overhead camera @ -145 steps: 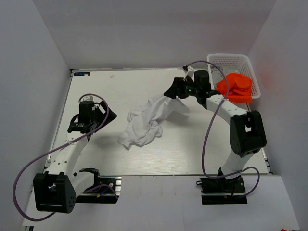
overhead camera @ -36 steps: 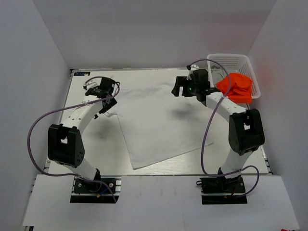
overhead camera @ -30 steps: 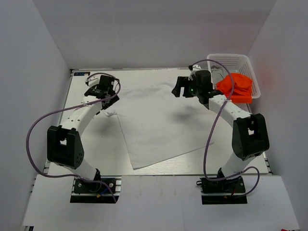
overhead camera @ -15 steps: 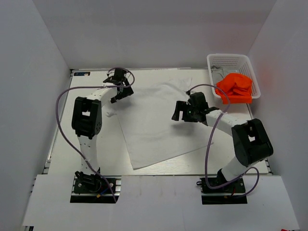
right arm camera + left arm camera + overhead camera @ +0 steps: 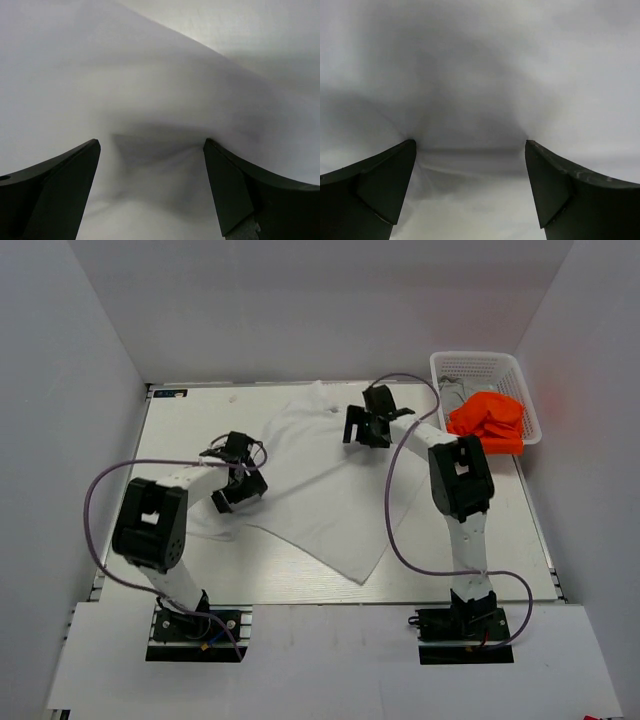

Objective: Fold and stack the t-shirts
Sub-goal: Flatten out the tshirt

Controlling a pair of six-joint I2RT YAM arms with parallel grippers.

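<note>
Top external view shows the white t-shirt (image 5: 320, 490) spread flat left of the basket (image 5: 480, 362) holding the orange t-shirt (image 5: 488, 420), with the left gripper (image 5: 470, 142) and right gripper (image 5: 151, 141) on it, jaws wide, clasping nothing.

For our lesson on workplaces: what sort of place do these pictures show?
Probably a robotics test cell, not a home or laundry: a left arm and right arm bolted to a table, plain white walls enclosing it, and a white t-shirt spread on it.
</note>
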